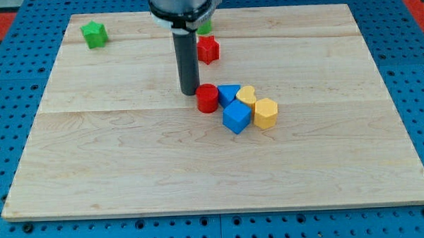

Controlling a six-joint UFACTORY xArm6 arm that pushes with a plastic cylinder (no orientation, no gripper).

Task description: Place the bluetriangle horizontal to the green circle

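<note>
The blue triangle (229,94) lies near the board's middle, wedged between a red cylinder (207,99) on its left and a yellow heart-like block (246,96) on its right. My tip (190,91) rests on the board just left of the red cylinder, close to touching it. The green circle (206,25) is mostly hidden behind the arm at the view's top; only a green sliver shows.
A blue cube (237,117) and a yellow hexagon (265,113) sit just below the blue triangle. A red star block (208,49) lies right of the rod. A green star block (94,34) sits at the top left. The wooden board (129,171) rests on a blue pegboard.
</note>
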